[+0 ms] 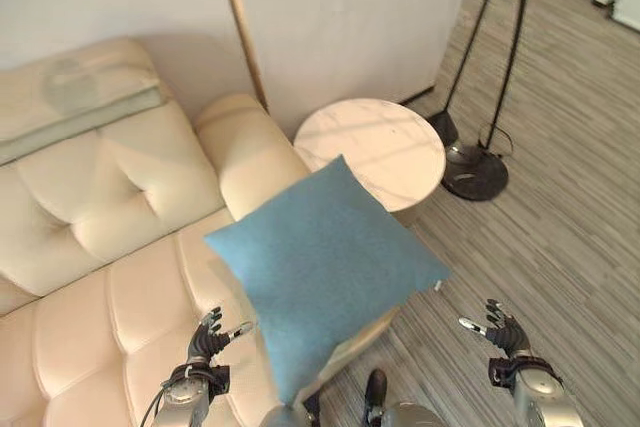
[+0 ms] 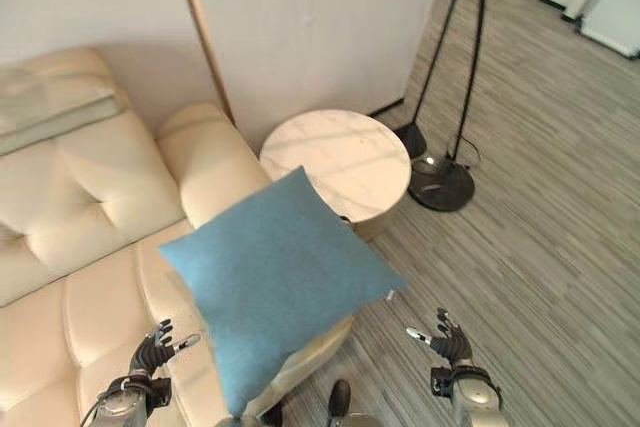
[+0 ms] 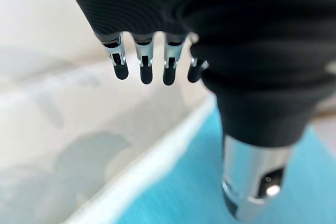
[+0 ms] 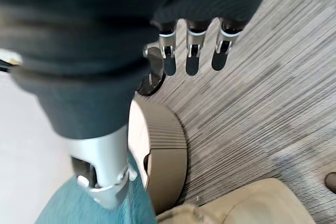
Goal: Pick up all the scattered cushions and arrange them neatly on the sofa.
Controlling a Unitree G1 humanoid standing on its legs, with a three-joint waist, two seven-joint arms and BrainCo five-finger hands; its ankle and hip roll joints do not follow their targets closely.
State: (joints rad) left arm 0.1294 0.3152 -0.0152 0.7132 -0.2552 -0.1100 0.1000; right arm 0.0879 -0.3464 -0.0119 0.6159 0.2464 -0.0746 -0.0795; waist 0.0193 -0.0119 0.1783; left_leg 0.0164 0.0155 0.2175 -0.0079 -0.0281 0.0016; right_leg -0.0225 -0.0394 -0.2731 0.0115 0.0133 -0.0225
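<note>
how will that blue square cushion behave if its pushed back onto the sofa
The blue square fabric cushion looks plump and soft, so probably light and yielding. It overhangs the cream tufted leather sofa edge, so it may tip floorward. The smooth leather might let it slide.

Your left hand (image 1: 208,340) hangs low at the lower left, fingers straight and spread, holding nothing; your right hand (image 1: 505,331) sits at the lower right, likewise open-fingered, thumb out, palm empty
</note>
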